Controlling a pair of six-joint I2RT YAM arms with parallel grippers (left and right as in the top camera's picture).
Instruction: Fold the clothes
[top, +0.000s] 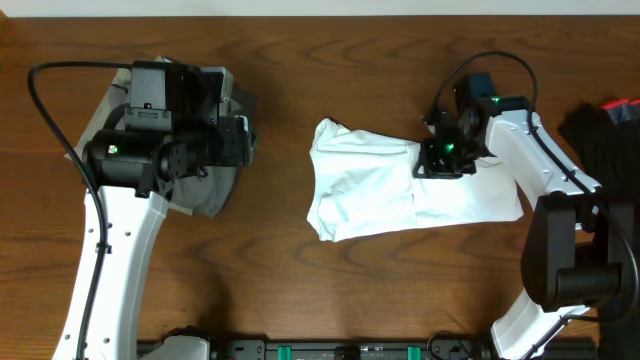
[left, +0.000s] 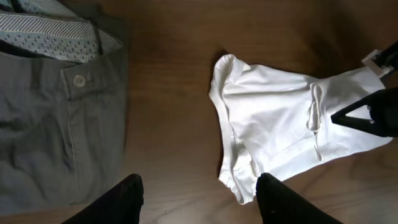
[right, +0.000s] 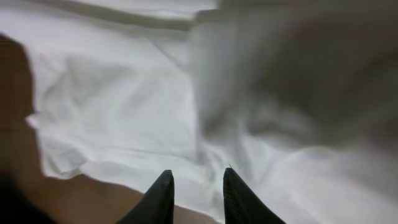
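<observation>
The white T-shirt lies partly folded and rumpled in the middle of the table. In the left wrist view the T-shirt is at the right, and in the right wrist view the T-shirt fills the frame. My right gripper hovers over its upper right part. The right gripper has its jaws a little apart, with nothing pinched between them. My left gripper is open above bare wood, between the shirt and the grey-khaki trousers. In the overhead view the left gripper covers much of the trousers.
A black garment lies at the right edge of the table, behind the right arm. The trousers show a button and a patterned lining. Bare wooden tabletop runs along the front.
</observation>
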